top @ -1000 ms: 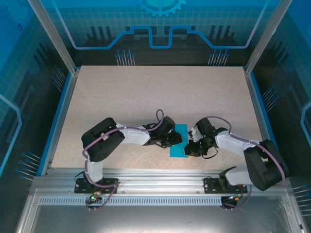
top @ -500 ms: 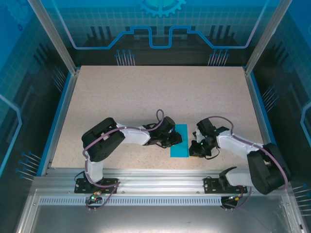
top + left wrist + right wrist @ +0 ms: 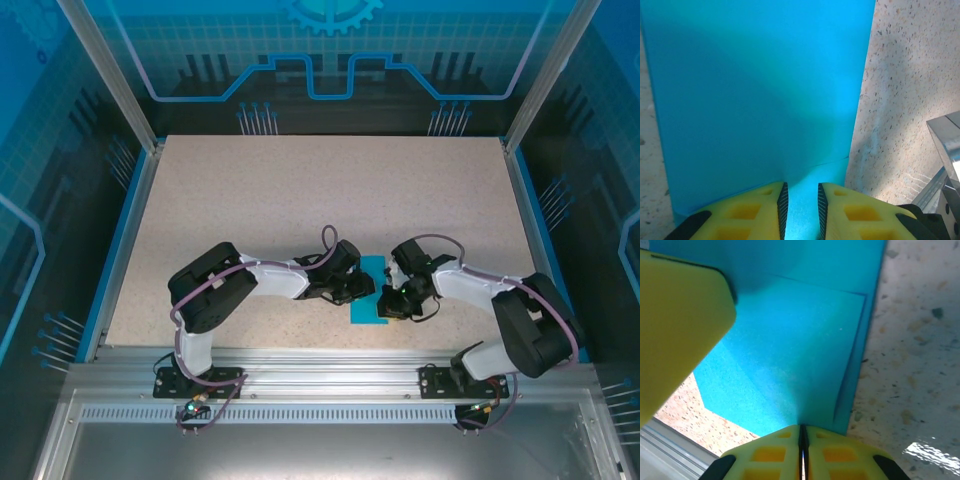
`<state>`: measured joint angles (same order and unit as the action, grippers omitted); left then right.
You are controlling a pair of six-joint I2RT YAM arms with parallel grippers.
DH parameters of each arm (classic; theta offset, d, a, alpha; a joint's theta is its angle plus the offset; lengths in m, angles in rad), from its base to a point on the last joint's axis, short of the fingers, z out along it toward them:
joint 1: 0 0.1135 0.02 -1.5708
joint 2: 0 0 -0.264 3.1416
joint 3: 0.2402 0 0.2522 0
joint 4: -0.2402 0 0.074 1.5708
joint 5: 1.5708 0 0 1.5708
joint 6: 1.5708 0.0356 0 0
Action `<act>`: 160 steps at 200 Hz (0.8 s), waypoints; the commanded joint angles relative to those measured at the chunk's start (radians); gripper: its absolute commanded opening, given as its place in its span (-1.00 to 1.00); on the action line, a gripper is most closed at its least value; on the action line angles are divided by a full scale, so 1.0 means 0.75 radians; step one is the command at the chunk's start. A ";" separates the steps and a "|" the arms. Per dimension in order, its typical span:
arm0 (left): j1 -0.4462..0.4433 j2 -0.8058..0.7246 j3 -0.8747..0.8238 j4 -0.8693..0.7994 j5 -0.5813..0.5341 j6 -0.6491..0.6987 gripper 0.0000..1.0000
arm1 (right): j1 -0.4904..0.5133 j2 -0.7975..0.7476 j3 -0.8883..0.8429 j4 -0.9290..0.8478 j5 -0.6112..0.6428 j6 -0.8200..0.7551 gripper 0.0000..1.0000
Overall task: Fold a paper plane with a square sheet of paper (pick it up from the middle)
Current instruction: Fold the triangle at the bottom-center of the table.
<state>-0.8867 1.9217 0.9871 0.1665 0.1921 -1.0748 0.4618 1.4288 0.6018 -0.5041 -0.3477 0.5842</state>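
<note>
The square sheet of paper (image 3: 366,310) lies folded into a narrow teal strip near the table's front edge, between both grippers. My left gripper (image 3: 362,291) rests on its left side; in the left wrist view its yellow fingers (image 3: 765,205) stand a little apart over the flat paper (image 3: 755,85), holding nothing. My right gripper (image 3: 390,303) reaches in from the right. In the right wrist view it (image 3: 801,427) is nearly shut at the edge of the paper (image 3: 790,350), which has a slanted lower edge. A yellow finger of the left gripper (image 3: 680,325) looms at upper left.
The speckled beige table (image 3: 300,200) stretches away behind the arms. An aluminium rail (image 3: 320,360) runs along the near edge, close to the paper. Blue-lit frame walls surround the table. A metal part (image 3: 945,145) shows at the right of the left wrist view.
My right gripper has swung left from beside the paper's right edge onto the paper, and its arm now covers more of the strip. The left arm has stayed put.
</note>
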 commanded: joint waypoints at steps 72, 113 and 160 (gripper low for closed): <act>-0.002 0.030 -0.002 -0.022 -0.006 -0.001 -0.44 | -0.104 -0.008 -0.109 -0.076 0.039 0.027 -0.76; 0.010 -0.099 -0.022 0.049 0.010 0.034 -0.32 | -0.104 0.016 -0.089 -0.041 0.012 0.005 -0.92; 0.002 -0.191 -0.073 0.125 0.049 -0.013 -0.26 | -0.104 0.049 -0.082 0.052 -0.055 0.013 -0.96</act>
<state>-0.8845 1.8320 0.9714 0.2169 0.2066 -1.0718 0.3920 1.4143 0.5613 -0.4801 -0.4057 0.5911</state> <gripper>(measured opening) 0.372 0.042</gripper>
